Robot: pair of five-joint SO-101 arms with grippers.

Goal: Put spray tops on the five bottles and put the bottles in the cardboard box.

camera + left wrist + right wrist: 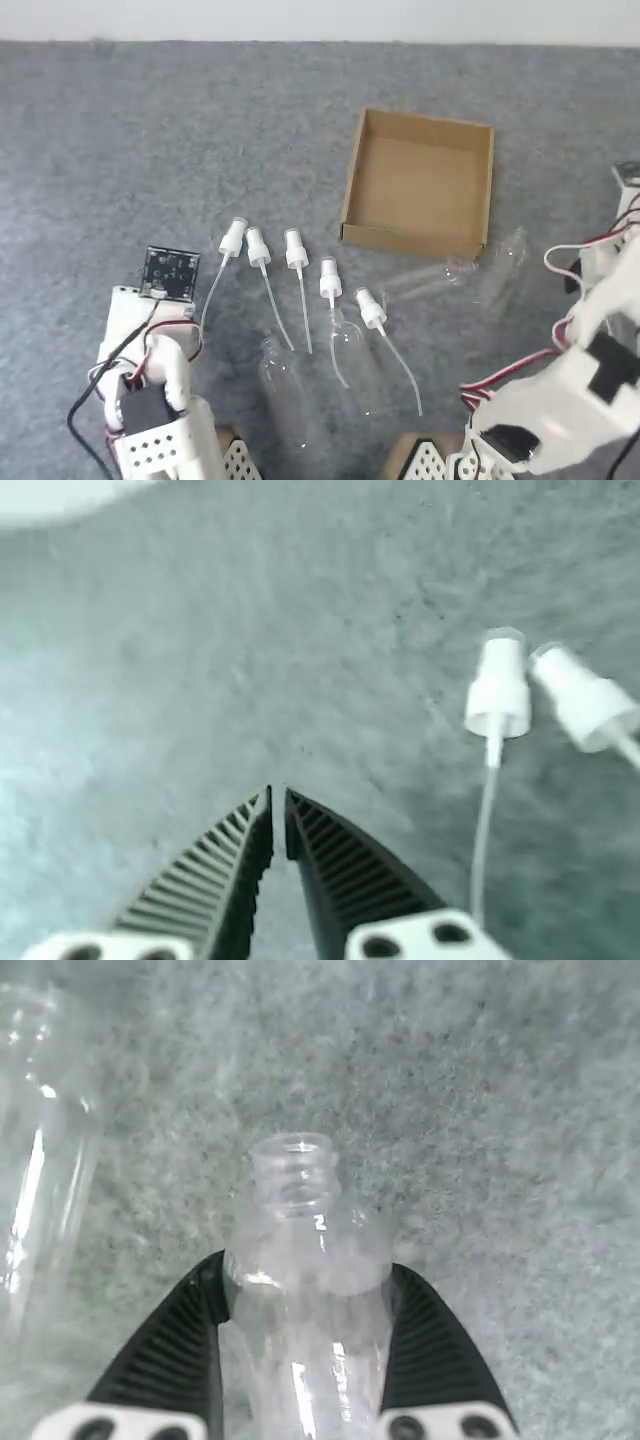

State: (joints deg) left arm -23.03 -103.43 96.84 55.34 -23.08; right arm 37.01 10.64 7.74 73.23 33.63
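Five white spray tops (296, 250) with long dip tubes lie in a row on the grey carpet, in front of the cardboard box (347, 185). Two clear bottles (280, 380) lie below the row, and two more (430, 275) lie beside the box's front right corner. My left gripper (278, 800) is shut and holds nothing; it hovers over bare carpet, with two spray tops (497, 695) off to one side. My right gripper (305, 1265) is shut on the shoulders of a clear bottle (295, 1175), whose open neck points away. Another bottle (40, 1140) lies beside it.
The box is open and has nothing inside. The left arm (150, 400) stands at the front left, and the right arm (570, 390) at the front right. Bare carpet stretches across the back and the left of the table.
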